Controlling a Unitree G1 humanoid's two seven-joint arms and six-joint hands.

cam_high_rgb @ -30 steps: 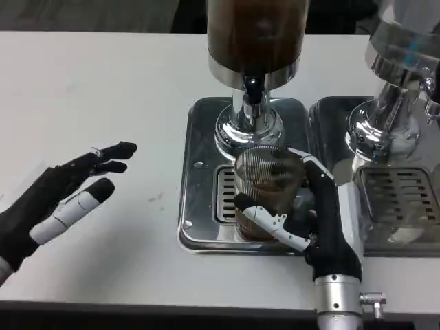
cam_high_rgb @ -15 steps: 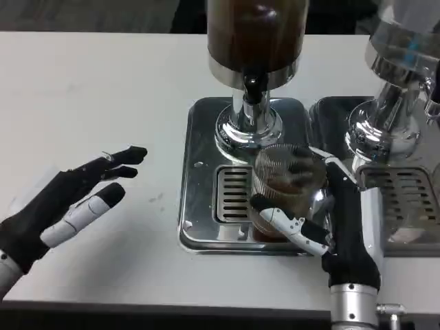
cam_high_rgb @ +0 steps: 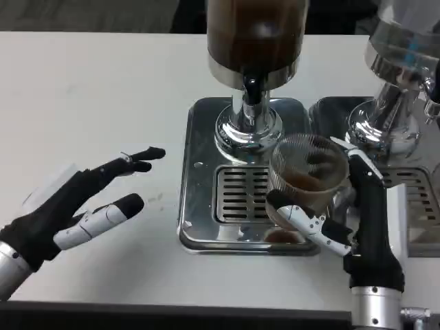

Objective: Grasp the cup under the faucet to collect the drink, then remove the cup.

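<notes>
- One change matters most: across the last second the right hand [cam_high_rgb: 344,220] carries the cup [cam_high_rgb: 307,180] rightward, off the middle of the drip tray [cam_high_rgb: 199,206] and out from under the faucet [cam_high_rgb: 251,93]
- Judging by that, collecting is finished and the removal step is under way
- Right now the cup is at the right edge of the tray's grille [cam_high_rgb: 242,196], just beside the gap to the second dispenser base [cam_high_rgb: 381,124]; it is lifted, not sliding
- Fingers of the right hand are wrapped around the ribbed glass, thumb across the front, holding it upright
- Meanwhile the left hand [cam_high_rgb: 75,206] has drifted slightly toward the tray but holds nothing, fingers spread apart above the table [cam_high_rgb: 89,82]
- Inside the cup a shallow pool of brown drink shows at the bottom, well below the rim
- Above it, the dispenser tank [cam_high_rgb: 256,31] is dark with brown liquid
- Nothing visibly drips from the faucet
</notes>
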